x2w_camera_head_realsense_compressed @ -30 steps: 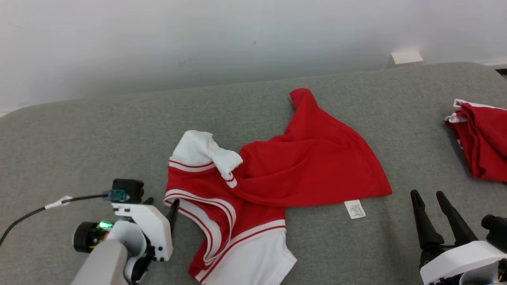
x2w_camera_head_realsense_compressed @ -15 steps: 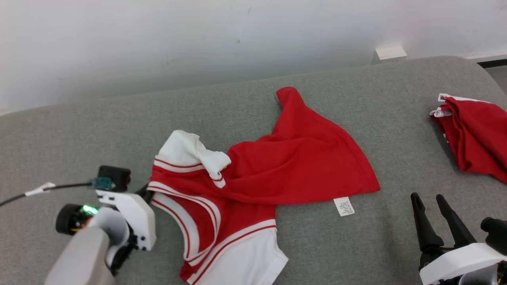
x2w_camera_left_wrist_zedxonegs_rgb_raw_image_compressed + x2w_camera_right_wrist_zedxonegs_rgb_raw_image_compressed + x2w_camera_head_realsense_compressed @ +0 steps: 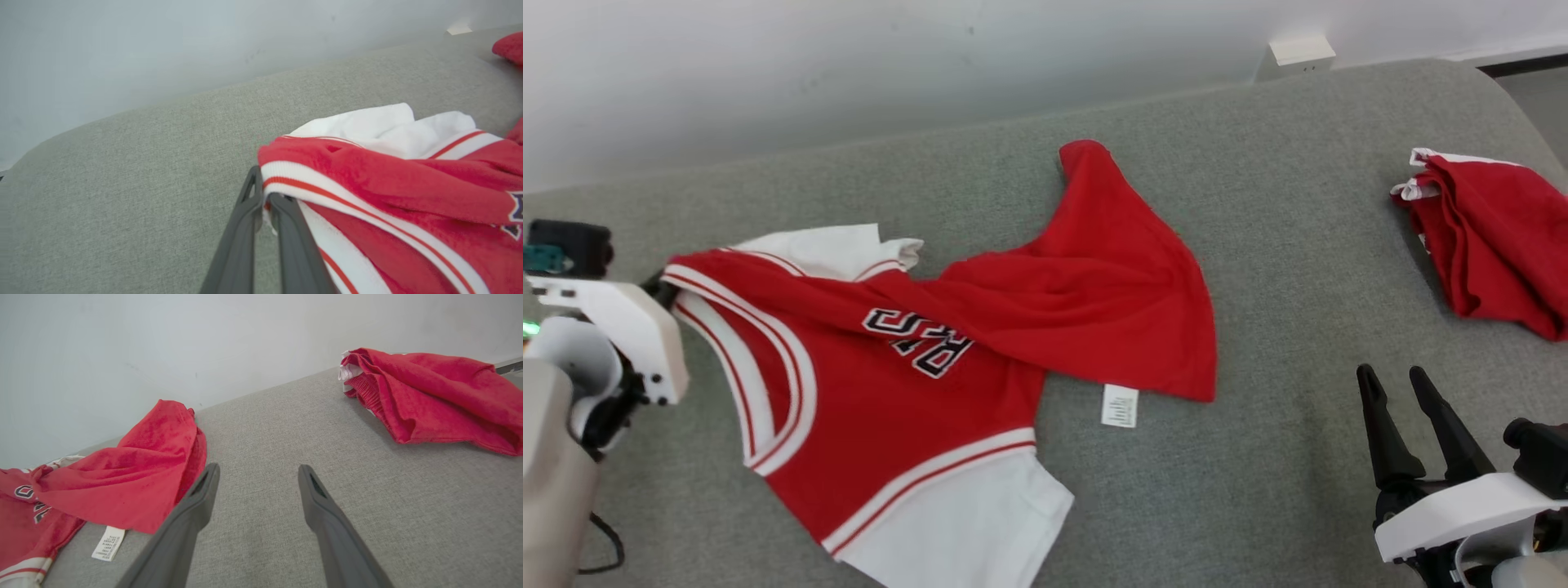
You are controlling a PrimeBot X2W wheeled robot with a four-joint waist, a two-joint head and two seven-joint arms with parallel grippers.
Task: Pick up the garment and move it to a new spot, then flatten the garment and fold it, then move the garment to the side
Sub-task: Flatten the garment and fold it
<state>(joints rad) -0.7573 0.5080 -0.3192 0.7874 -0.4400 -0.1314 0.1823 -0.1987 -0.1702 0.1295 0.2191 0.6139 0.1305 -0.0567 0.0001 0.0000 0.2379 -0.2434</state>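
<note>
The garment (image 3: pixel 907 359) is a red jersey with white panels, red-and-white striped trim and dark lettering, lying rumpled on the grey cushioned surface (image 3: pixel 1258 457). Its red lower part is folded over toward the upper right. At the far left my left gripper (image 3: pixel 660 284) is shut on the jersey's striped trim. In the left wrist view the two fingers (image 3: pixel 249 212) are pinched together on that trim edge of the garment (image 3: pixel 367 179). My right gripper (image 3: pixel 1392 380) stands open at the lower right, apart from the cloth. In the right wrist view my right gripper (image 3: pixel 258 473) has nothing between its fingers, and the garment (image 3: pixel 135 473) lies to its left.
A second red garment (image 3: pixel 1494 237) lies bunched at the right edge of the surface, also seen as a red heap (image 3: pixel 429 392). A white care tag (image 3: pixel 1120 406) hangs from the jersey's hem. A pale wall runs behind, with a small white box (image 3: pixel 1301 51) at its foot.
My left gripper has shut on the striped trim and pulled it left, spreading the jersey so the lettering shows. The head camera has shifted. The right gripper stays open.
</note>
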